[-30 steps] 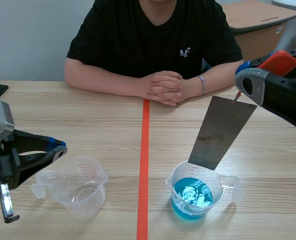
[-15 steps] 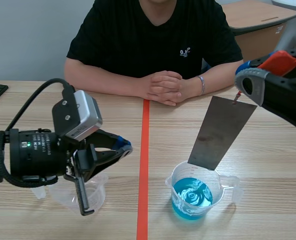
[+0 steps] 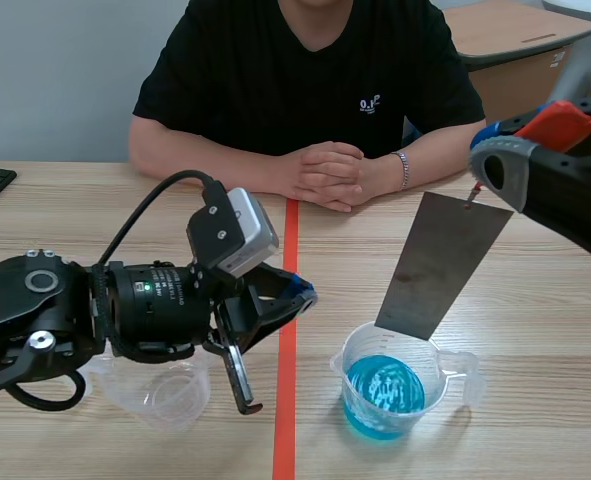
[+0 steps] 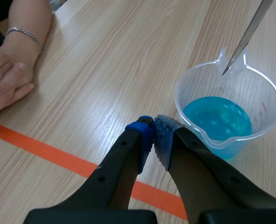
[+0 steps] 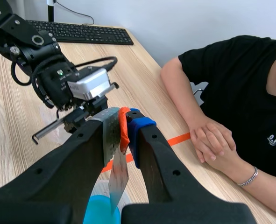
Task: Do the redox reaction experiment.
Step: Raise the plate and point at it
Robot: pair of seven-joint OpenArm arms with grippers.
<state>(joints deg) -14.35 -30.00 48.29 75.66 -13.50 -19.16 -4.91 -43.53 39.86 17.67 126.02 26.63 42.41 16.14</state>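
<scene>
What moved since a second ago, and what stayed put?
The left end effector, shut, swept in from the left side to the middle and now sits close to the beaker of blue liquid. It took hold of nothing. Unchanged: the right end effector holds the metal sheet over that beaker, the empty beaker stands in place, and the person's hands are clasped.

Over the beaker (image 3: 430, 360), metal plate (image 3: 443, 265)
</scene>
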